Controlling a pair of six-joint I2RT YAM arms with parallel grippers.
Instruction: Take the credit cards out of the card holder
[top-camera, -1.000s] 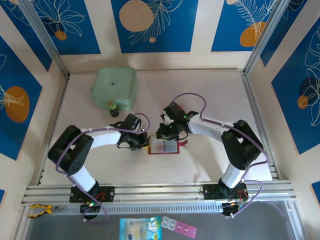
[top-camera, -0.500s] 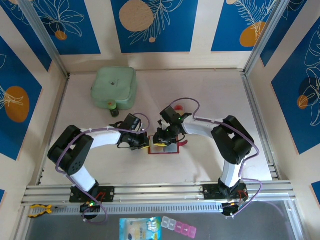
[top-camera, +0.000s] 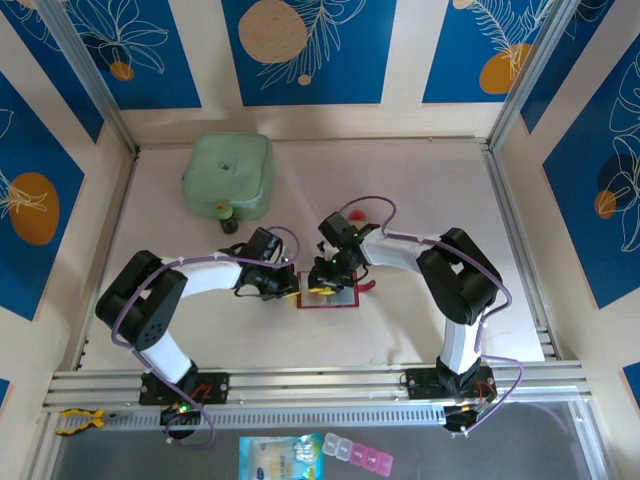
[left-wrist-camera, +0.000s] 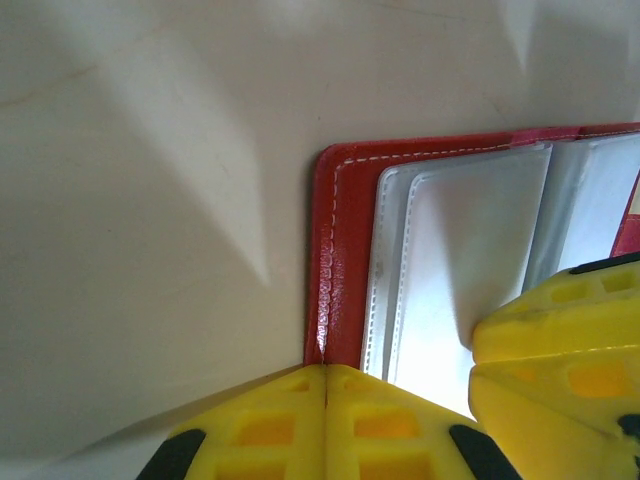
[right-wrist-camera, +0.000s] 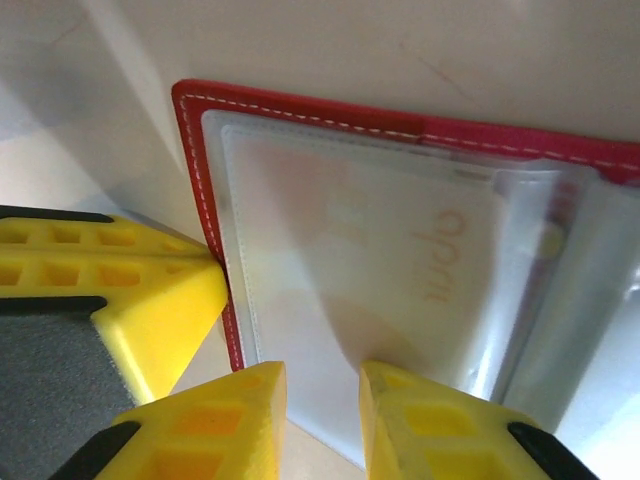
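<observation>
Looking at progress, basically nothing's out yet. The small flat red folding card holder (top-camera: 327, 297) lies open on the pale table (top-camera: 400, 200), and a pale credit card (right-wrist-camera: 420, 250) with faint lettering sits tucked inside its clear pocket. The left gripper (left-wrist-camera: 325, 375), jaws clenched together, rests at the holder's left edge. The right gripper (right-wrist-camera: 322, 400) is over the holder's pocket, jaws a little apart with the pocket's rim in the gap. I'd say all the pulling is left to do.

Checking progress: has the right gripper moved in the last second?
Yes: right gripper came lower and slightly nearer, further over the unmoved card holder.
</observation>
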